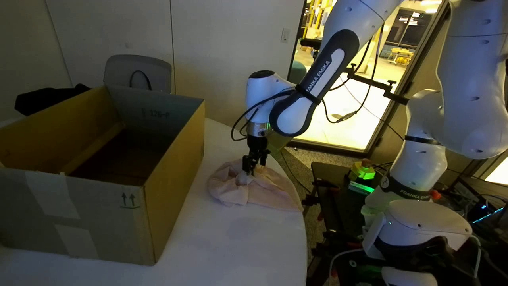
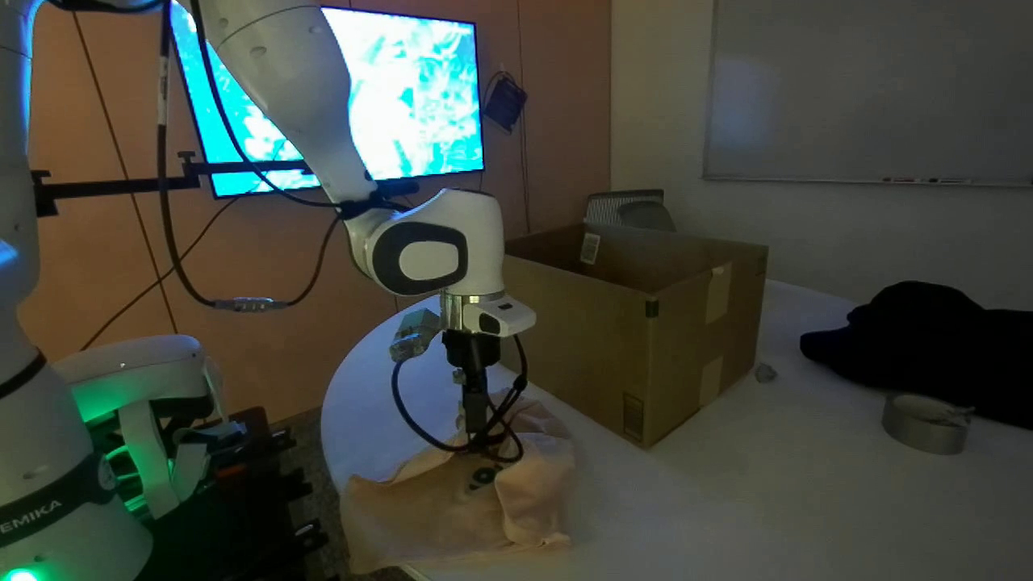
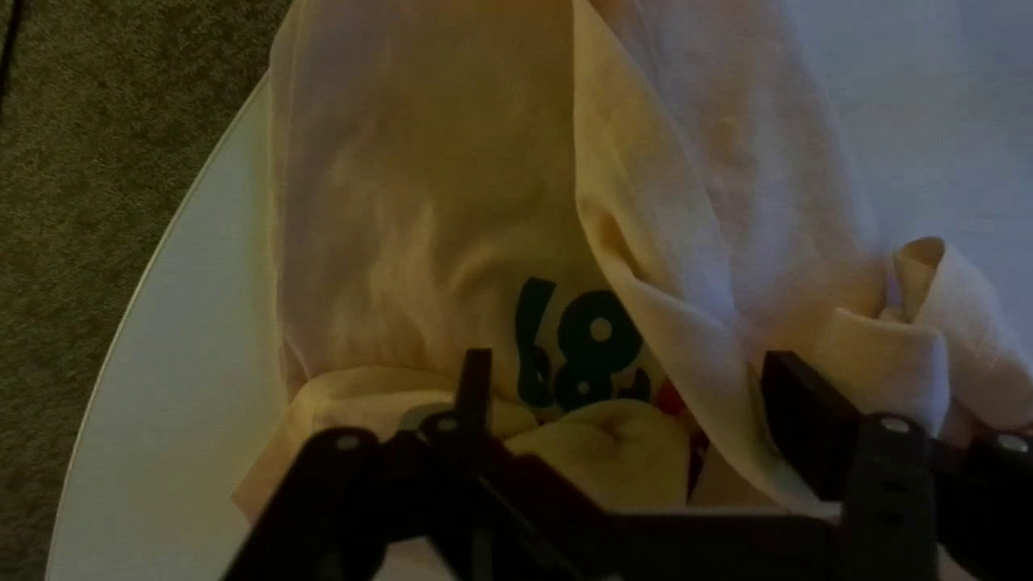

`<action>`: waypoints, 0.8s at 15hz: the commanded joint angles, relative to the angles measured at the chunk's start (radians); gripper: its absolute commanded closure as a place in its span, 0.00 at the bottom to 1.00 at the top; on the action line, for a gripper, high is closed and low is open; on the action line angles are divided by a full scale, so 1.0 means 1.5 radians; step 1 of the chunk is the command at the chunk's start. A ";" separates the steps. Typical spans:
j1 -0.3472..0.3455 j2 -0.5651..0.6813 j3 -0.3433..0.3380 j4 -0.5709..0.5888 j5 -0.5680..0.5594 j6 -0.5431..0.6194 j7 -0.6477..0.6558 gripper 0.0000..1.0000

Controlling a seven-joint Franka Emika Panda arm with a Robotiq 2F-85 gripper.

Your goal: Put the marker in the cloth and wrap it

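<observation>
Grey tape roll (image 2: 925, 432) sits on the worktop (image 2: 726, 508), in an exterior view only; wrist view shows the hand (image 3: 629, 387) spread wide; printed pink cloth (image 3: 476, 202) lies crumpled under the hand.

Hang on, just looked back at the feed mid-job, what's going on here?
The robot arm has its jaws low at a rumpled pale pink cloth near the edge of the white table. In the wrist view the jaws stand apart with cloth folds between them, so nothing appears clamped. The cloth is partly folded over itself, but I can't make out the marker, so whether it's inside is unclear. An open-topped cardboard box stands nearby on the same table.
</observation>
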 commanded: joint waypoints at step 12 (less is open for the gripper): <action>-0.165 -0.018 0.037 0.043 0.157 -0.077 -0.358 0.00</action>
